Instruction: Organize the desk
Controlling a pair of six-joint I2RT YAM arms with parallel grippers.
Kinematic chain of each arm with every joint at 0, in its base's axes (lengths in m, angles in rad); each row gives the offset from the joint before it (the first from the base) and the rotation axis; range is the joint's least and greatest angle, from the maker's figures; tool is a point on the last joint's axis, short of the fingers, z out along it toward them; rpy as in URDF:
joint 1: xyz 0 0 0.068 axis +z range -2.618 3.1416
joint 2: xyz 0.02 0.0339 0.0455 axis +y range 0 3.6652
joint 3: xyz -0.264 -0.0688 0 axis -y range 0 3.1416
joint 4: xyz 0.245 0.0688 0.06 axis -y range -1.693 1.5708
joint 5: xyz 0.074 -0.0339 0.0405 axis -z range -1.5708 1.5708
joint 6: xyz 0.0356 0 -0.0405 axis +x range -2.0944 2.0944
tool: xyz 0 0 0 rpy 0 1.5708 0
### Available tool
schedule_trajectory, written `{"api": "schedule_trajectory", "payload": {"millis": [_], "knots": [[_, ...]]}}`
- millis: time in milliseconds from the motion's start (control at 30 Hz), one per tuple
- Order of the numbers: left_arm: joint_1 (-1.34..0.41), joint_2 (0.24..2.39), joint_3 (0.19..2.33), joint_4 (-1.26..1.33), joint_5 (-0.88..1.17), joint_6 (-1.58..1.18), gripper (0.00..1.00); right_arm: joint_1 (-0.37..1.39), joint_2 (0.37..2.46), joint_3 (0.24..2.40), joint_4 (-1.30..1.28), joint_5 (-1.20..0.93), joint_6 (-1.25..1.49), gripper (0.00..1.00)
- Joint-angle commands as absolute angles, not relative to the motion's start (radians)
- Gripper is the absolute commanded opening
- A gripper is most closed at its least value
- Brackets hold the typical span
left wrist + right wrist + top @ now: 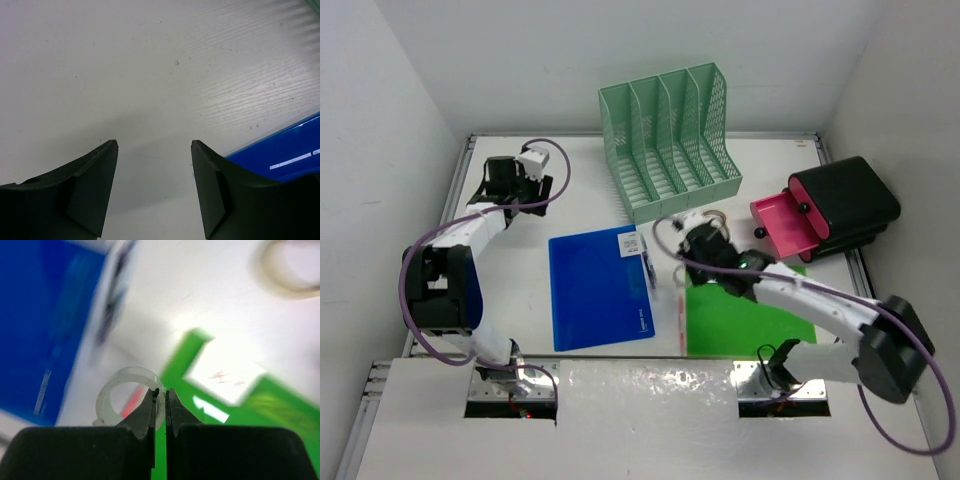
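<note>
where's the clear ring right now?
Right wrist view: the clear ring is pinched in the right gripper, low centre, blue folder behind on the left and green folder on the right.

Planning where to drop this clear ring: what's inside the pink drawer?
The pulled-out part of the pink drawer shows only bare pink floor, no items visible. Its rear is hidden inside the black box, so I cannot tell what is there.
</note>
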State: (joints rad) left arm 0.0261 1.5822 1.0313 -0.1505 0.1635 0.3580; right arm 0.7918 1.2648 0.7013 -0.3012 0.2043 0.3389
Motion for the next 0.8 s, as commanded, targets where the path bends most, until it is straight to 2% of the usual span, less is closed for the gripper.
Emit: {"api": "schedule_trajectory", "payload": {"millis": [0,67,233,500,767], "knots": [[0.021,1.583,1.04,-0.121,0.187,0.359,0.58,0.654,1.146,0.811,-0.429,0.422,0.267,0.0],[0.021,1.582,1.04,-0.121,0.187,0.359,0.58,0.542,1.109,0.84,-0.463,0.521,0.229,0.0],[0.023,1.578,1.039,-0.12,0.193,0.357,0.58,0.326,1.127,0.887,-0.497,0.607,0.126,0.0],[0.021,1.578,1.039,-0.123,0.193,0.356,0.58,0.158,1.276,0.976,-0.466,0.603,0.026,0.0],[0.021,1.58,1.034,-0.121,0.201,0.354,0.58,0.115,1.391,1.009,-0.376,0.614,0.012,0.0]]}}
